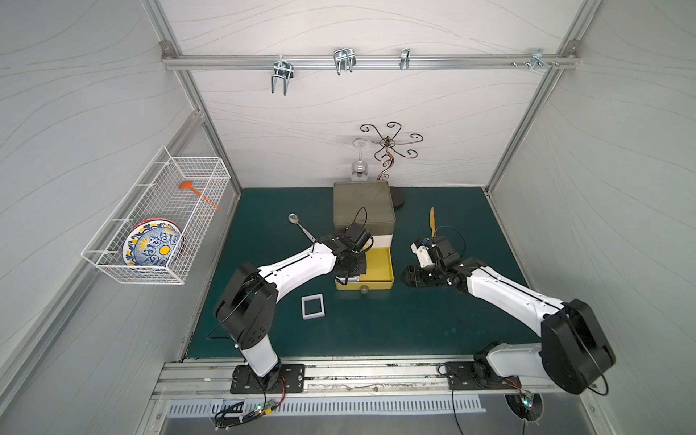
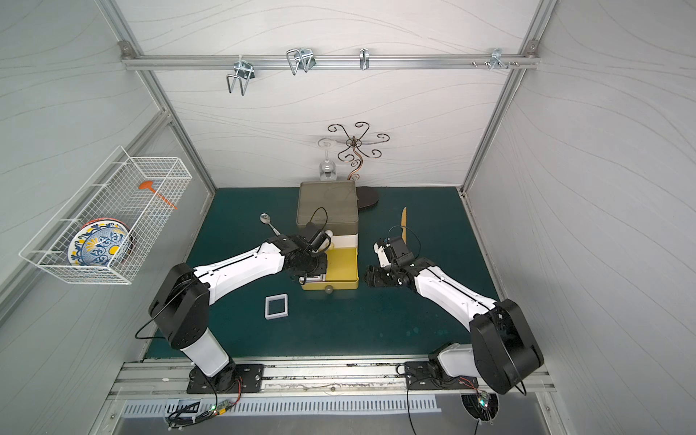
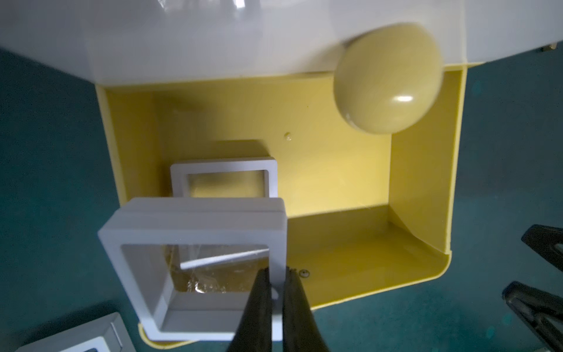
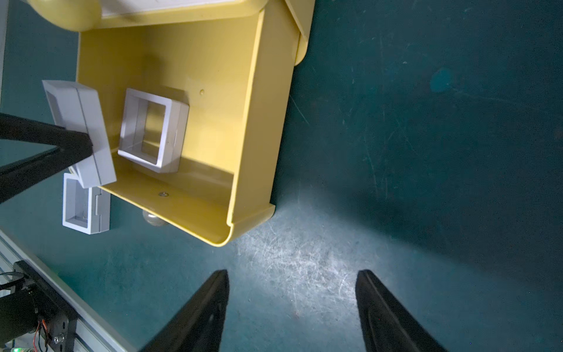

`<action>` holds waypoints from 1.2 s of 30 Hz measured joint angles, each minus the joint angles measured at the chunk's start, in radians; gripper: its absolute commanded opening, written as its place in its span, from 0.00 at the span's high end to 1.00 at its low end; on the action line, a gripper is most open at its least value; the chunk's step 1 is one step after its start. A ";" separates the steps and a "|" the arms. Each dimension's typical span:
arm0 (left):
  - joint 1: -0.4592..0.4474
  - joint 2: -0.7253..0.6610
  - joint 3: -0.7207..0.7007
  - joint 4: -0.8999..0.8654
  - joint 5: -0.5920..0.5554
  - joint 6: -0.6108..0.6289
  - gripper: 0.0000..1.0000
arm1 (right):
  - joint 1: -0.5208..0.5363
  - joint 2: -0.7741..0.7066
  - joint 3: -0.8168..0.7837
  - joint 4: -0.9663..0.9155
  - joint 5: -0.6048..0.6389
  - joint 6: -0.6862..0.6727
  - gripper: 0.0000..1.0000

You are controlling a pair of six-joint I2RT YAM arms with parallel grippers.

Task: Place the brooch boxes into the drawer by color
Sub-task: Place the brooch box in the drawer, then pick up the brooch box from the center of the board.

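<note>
The drawer [image 1: 363, 207] unit has its yellow bottom tier [image 1: 378, 263] pulled out toward the front. One white brooch box [image 3: 224, 166] lies flat inside it, also seen in the right wrist view [image 4: 175, 131]. My left gripper [image 3: 277, 274] is shut on the rim of a second white brooch box [image 3: 195, 225], which hangs tilted over the drawer's front left corner [image 4: 88, 122]. A third white brooch box [image 1: 313, 306] lies on the mat in front and to the left in both top views [image 2: 277, 306]. My right gripper [image 4: 292, 274] is open over bare mat, right of the drawer.
A spoon [image 1: 301, 226] lies left of the drawer unit and a wooden knife [image 1: 432, 220] lies to its right. A wine glass [image 1: 359, 165] and a curled metal stand [image 1: 388, 150] stand behind it. A wire basket [image 1: 158, 218] with plates hangs on the left wall.
</note>
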 measured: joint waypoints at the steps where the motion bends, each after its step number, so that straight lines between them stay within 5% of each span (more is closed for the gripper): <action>1: 0.000 0.000 0.000 0.001 0.000 0.000 0.87 | 0.000 0.000 0.000 0.000 0.000 0.000 0.29; 14: 0.000 -0.013 0.000 -0.006 -0.018 -0.002 0.78 | 0.004 -0.016 0.000 0.000 0.003 0.000 0.29; 23: 0.012 -0.206 -0.012 -0.108 -0.111 -0.011 0.76 | 0.048 -0.015 0.000 0.007 0.021 0.000 0.27; 29: 0.149 -0.401 -0.236 -0.164 -0.109 -0.052 0.72 | 0.062 0.010 0.000 0.032 0.020 -0.001 0.27; 32: 0.222 -0.454 -0.372 -0.210 -0.104 -0.080 0.52 | 0.067 0.028 0.000 0.039 0.020 -0.002 0.25; 36: 0.267 -0.484 -0.451 -0.240 -0.084 -0.106 0.52 | 0.068 0.044 0.000 0.047 0.019 -0.004 0.23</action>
